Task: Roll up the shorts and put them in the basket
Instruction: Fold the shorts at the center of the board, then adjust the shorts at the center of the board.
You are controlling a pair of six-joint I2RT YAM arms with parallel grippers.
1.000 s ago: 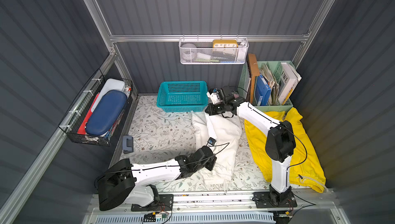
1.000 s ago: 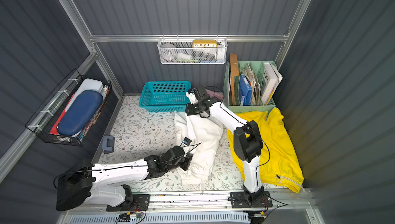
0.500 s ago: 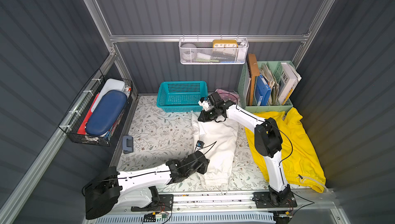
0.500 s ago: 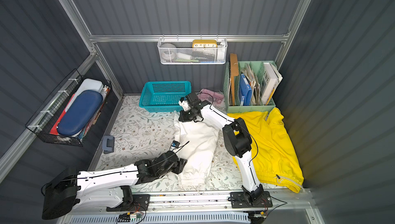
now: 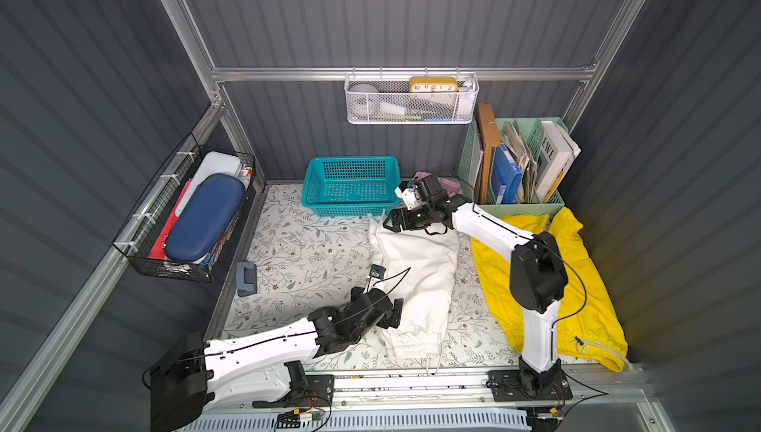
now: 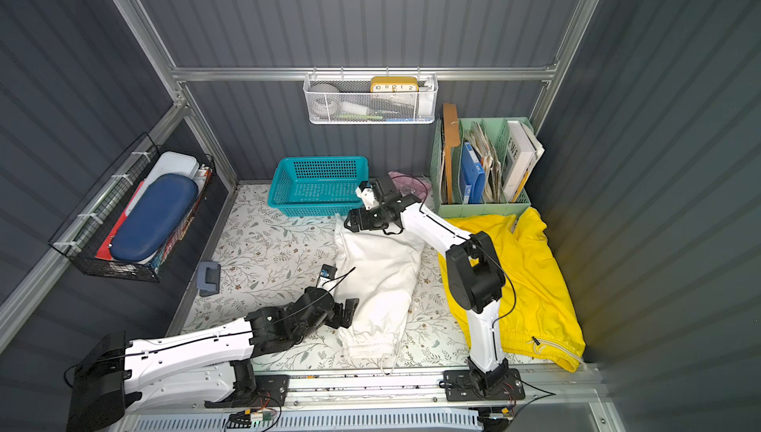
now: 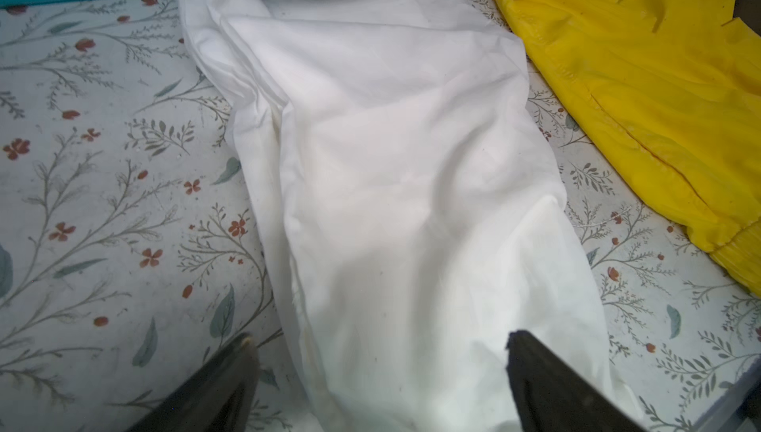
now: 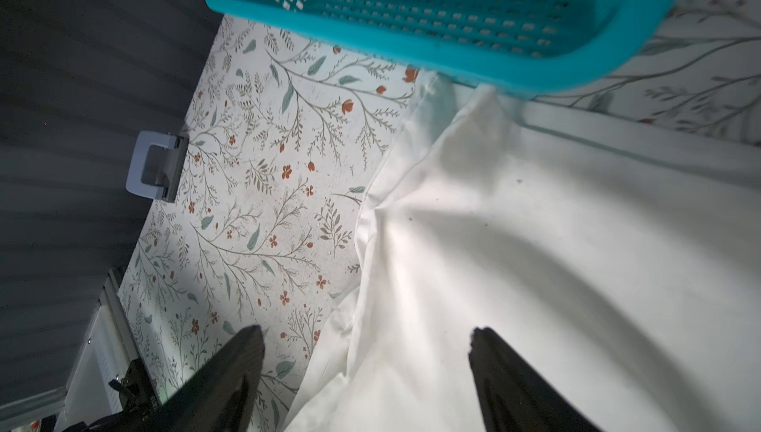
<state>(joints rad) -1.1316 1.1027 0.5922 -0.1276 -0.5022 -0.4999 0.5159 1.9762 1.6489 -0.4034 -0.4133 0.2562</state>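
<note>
- The left gripper (image 7: pixel 376 339), fingers spread wide and holding nothing, hovers low over the white shorts (image 5: pixel 416 269). The cloth's long side edge lies directly under it. The gathered waistband (image 5: pixel 412 347) is just behind, toward the robot's base.
- The right gripper (image 8: pixel 366 333), likewise parted and empty, hangs over the far hem end of the same pair. The teal basket (image 5: pixel 350 160) stands just ahead of it, with a peaked white corner just beside the basket's wall. Whether these fingertips brush the fabric is hard to make out.
- The white pair lies as a long, narrow band on the floral tabletop (image 5: pixel 296 244), stretched from one gripper to the other. The yellow shorts (image 5: pixel 576 269) lie spread beneath the right arm's elbow, near the white pair but apart from it.
- No turn of cloth shows, so the rolling itself looks not yet begun.
- To do it well, the loose ridge along the left gripper's side wants flattening first.
- Then one end should be pinched across its full width and turned over tightly.
- Both edges must be kept square so the roll does not cone, and the drawstring tucked inside.
</note>
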